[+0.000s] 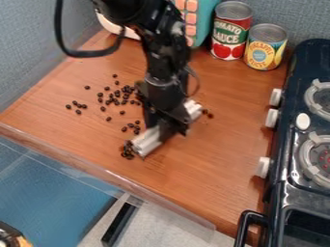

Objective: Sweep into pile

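The gripper (171,126) hangs low over the middle of the wooden counter, shut on a whitish cylindrical sweeping tool (149,141). The tool lies diagonally across the counter, one end toward the lower left and the other toward the upper right, with the gripper at its middle. Dark beans (116,99) are scattered to the left of the gripper. A small cluster of beans (128,150) touches or nearly touches the tool's lower-left end, and a few more beans (207,113) are beside its upper-right end. The arm hides part of the counter behind it.
Two cans, a red one (230,36) and a yellow one (265,48), stand at the back. A teal object (205,19) is beside them. The dark toy stove (287,166) lines the right side. The counter's front edge (109,176) runs diagonally at the lower left.
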{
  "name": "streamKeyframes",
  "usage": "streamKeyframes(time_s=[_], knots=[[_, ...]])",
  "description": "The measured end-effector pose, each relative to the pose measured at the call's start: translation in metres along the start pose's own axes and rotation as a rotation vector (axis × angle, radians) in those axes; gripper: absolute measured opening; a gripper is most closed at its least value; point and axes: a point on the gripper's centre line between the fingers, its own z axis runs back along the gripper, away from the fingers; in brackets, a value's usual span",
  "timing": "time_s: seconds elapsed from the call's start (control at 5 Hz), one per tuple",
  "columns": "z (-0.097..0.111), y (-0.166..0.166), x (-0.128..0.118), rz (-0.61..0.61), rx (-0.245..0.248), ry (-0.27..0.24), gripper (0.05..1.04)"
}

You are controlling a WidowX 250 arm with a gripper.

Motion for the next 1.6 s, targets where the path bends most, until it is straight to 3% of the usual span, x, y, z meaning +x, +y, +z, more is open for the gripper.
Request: streamKeyframes(time_s=[0.6,0.8,1.0,1.2,1.4,1.6], knots=[[0.001,0.056,0.012,0.061,0.015,-0.009,0.358],[0.003,0.054,0.01,0.083,-0.019,-0.006,0.357],[0.039,0.04,0.018,0.082,-0.051,-0.08,0.358],[0.059,0.009,0.013,0.024,-0.094,-0.106,0.357],[0.061,-0.004,-0.007,-0.01,-0.102,-0.092,0.357],[0.049,-0.023,-0.031,-0.062,-0.103,-0.068,0.357]])
